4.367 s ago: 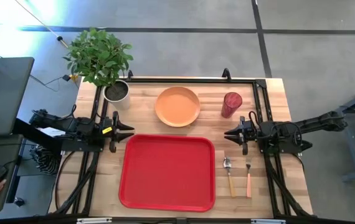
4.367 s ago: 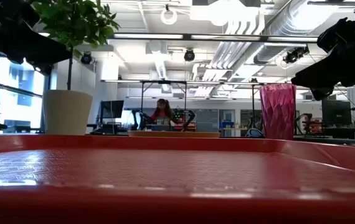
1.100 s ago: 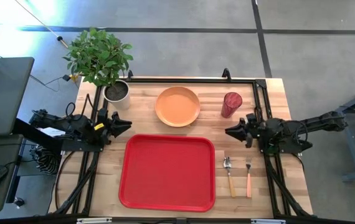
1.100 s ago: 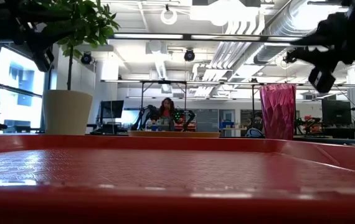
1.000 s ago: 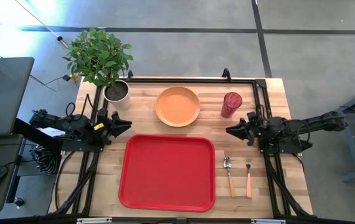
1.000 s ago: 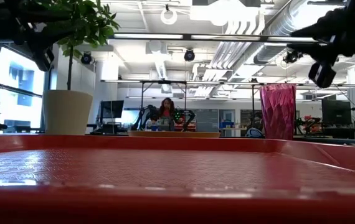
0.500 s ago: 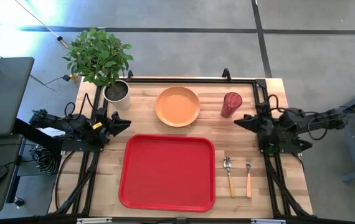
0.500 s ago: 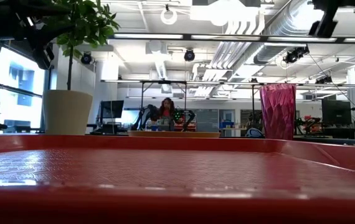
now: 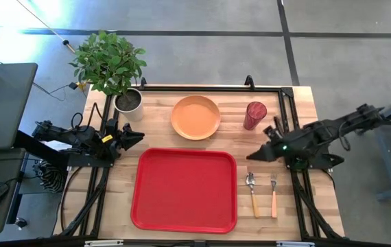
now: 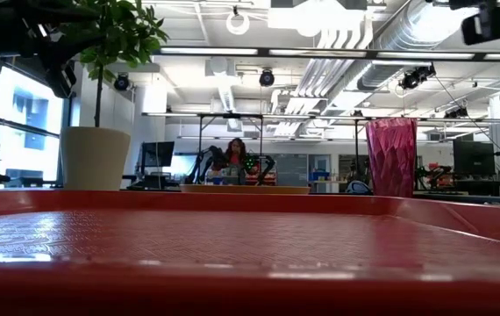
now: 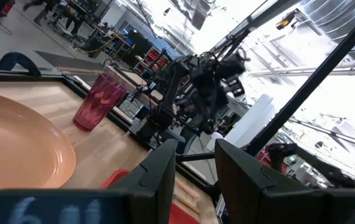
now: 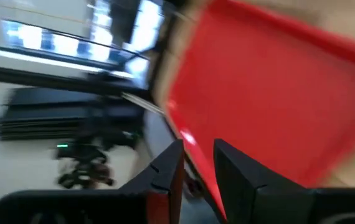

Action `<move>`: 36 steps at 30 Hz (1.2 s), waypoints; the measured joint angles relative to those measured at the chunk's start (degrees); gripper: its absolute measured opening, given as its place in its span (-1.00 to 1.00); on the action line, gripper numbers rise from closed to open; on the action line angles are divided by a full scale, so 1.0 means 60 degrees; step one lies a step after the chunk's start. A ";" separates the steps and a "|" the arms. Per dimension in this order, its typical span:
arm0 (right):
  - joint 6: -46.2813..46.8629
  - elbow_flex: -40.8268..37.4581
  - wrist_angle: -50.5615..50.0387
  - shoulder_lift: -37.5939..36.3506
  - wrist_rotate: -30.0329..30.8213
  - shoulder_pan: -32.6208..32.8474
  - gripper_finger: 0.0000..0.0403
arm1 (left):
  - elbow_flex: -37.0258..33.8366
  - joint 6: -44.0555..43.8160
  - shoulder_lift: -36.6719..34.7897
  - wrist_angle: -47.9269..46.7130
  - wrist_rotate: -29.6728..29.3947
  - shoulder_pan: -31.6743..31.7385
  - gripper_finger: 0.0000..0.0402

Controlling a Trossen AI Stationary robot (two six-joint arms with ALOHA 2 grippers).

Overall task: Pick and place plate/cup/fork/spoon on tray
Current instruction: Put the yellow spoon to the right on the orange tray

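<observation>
The red tray [image 9: 185, 189] lies in the middle of the table, near the front edge. The orange plate [image 9: 195, 116] rests flat behind it, and the dark red cup [image 9: 254, 114] stands upright to the plate's right. The tan-handled spoon [image 9: 252, 192] and the orange-handled fork [image 9: 274, 194] lie side by side to the right of the tray. My left gripper [image 9: 139, 136] is partly open and empty at the tray's far left corner. My right gripper [image 9: 249, 157] is partly open and empty, raised above the table between the cup and the spoon and pointing down toward the tray [image 12: 271, 87].
A grey pot [image 9: 128, 101] with a leafy plant stands at the table's far left corner. A black frame [image 9: 209, 88] runs along the table's far, left and right edges. A person sits far off in the room behind the table [image 10: 235, 158].
My right gripper has risen well above the table and tipped downward. Its tip has swung toward the table's near edge and now stands over the bare wood just beyond the spoon. The things on the table lie as before.
</observation>
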 joint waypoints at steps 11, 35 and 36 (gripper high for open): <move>0.2851 0.1474 -0.2827 0.2675 -0.0208 0.1267 -0.61 | 0.0000 0.0004 0.0000 -0.0067 0.0000 0.0000 -0.48; 0.4816 0.1545 -0.3512 0.5829 -0.1695 0.2579 -0.54 | 0.0000 0.0004 0.0000 -0.0067 -0.0022 0.0000 -0.48; 0.4816 0.1545 -0.3515 0.5986 -0.1749 0.2579 -0.51 | 0.0000 0.0004 0.0000 -0.0067 -0.0025 0.0000 -0.48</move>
